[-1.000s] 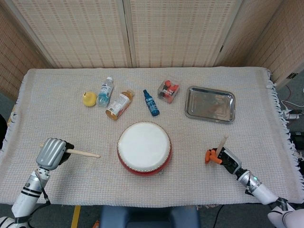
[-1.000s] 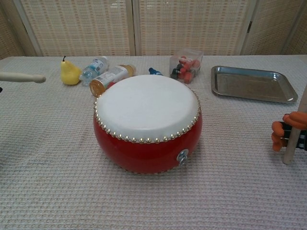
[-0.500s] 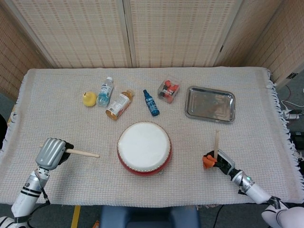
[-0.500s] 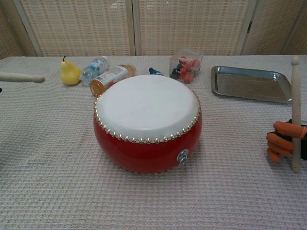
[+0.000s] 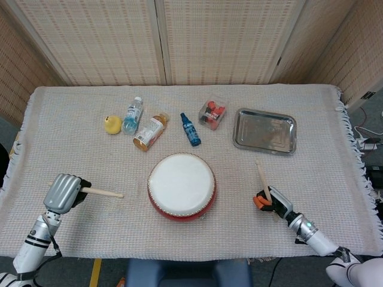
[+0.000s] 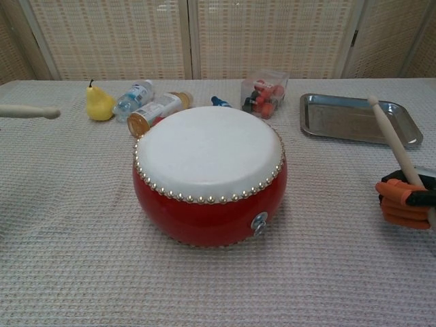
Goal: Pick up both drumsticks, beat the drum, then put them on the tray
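Note:
A red drum point(image 5: 181, 186) point(image 6: 209, 170) with a white skin stands at the front middle of the table. My left hand point(image 5: 62, 192) grips one wooden drumstick point(image 5: 103, 192) point(image 6: 28, 112), held level with its tip pointing toward the drum, well left of it. My right hand point(image 5: 269, 201) point(image 6: 405, 201), with orange fingers, grips the other drumstick point(image 5: 262, 177) point(image 6: 392, 139), which now leans up and to the left toward the drum. The steel tray point(image 5: 265, 131) point(image 6: 357, 119) lies at the back right with nothing in it.
Behind the drum lie a yellow pear point(image 5: 111, 124), a water bottle point(image 5: 132, 114), an amber bottle point(image 5: 150, 131), a small blue bottle point(image 5: 190, 129) and a clear box of red pieces point(image 5: 212, 113). A woven cloth covers the table.
My right hand has shifted slightly left and turned, swinging its drumstick from leaning right, through upright, to leaning left toward the drum. The left hand and its stick barely moved.

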You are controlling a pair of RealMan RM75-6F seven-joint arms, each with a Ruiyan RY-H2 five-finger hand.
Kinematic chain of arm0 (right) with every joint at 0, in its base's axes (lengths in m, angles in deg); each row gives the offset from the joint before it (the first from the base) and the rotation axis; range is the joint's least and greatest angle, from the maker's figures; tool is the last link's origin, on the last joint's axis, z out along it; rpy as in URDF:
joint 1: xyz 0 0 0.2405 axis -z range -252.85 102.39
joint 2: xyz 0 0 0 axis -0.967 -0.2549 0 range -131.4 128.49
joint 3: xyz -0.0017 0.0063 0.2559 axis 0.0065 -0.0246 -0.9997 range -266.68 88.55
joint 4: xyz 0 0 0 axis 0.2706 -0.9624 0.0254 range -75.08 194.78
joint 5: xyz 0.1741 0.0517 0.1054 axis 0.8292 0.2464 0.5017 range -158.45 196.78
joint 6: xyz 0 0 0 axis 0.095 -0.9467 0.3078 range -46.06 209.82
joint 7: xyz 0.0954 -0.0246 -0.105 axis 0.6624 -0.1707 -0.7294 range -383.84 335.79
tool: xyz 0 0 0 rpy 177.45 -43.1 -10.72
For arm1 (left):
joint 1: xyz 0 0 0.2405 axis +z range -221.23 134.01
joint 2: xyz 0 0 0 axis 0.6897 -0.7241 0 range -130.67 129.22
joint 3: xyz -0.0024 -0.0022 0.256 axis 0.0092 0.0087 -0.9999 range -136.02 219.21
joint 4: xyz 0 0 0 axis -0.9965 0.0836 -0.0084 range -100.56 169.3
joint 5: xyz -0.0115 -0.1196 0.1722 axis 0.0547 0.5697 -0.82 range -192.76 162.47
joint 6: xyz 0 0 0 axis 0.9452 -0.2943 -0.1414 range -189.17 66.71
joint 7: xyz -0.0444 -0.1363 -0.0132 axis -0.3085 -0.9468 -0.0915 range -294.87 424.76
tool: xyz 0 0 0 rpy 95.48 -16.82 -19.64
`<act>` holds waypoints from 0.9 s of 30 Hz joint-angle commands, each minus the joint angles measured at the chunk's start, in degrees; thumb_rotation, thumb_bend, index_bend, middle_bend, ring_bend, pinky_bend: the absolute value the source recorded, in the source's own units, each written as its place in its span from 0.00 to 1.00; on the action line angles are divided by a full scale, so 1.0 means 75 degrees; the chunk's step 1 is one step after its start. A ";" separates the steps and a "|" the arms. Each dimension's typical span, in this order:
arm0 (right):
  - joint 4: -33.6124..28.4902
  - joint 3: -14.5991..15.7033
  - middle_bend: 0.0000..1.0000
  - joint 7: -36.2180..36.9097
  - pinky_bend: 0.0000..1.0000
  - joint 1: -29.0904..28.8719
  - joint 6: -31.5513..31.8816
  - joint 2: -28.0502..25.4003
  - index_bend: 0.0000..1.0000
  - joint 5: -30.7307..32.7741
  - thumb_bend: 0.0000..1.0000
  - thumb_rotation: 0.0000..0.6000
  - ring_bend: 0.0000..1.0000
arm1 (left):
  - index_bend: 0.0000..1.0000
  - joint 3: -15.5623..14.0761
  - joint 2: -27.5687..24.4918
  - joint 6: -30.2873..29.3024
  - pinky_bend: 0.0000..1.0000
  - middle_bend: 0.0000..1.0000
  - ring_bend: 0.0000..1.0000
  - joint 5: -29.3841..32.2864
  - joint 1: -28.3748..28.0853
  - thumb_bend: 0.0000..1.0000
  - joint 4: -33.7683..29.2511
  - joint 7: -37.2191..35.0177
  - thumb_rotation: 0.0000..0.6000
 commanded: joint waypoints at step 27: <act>-0.5945 -0.1878 1.00 -1.4105 1.00 -0.3608 -0.4658 -0.3914 1.00 0.4247 0.77 1.00 1.00 | 1.00 0.0517 0.0557 0.0944 1.00 1.00 1.00 0.0000 -0.1090 0.89 -0.0331 0.1045 1.00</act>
